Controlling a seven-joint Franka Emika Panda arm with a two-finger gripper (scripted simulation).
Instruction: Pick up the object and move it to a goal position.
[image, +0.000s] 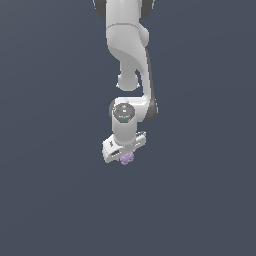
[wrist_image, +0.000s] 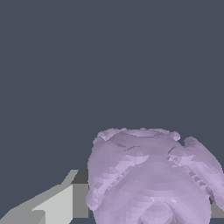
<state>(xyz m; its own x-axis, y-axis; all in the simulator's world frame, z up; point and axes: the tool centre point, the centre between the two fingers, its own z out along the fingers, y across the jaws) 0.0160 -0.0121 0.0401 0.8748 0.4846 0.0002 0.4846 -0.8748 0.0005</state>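
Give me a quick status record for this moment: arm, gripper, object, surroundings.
arm: white Panda, reaching down from the top of the exterior view
gripper: tilted, right over the object; one finger beside it in the wrist view
gripper state: cannot tell whether closed on it
object: pale purple bumpy lump at the fingertips
contact with surface: cannot tell if lifted
surroundings: plain dark grey surface
goal marker: none visible

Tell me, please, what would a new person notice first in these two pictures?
First, the white arm hanging down from the top middle of the exterior view, against a plain dark grey background. Next, the small pale purple object right under its gripper. In the wrist view this bumpy lump fills much of the picture, beside a grey fingertip.
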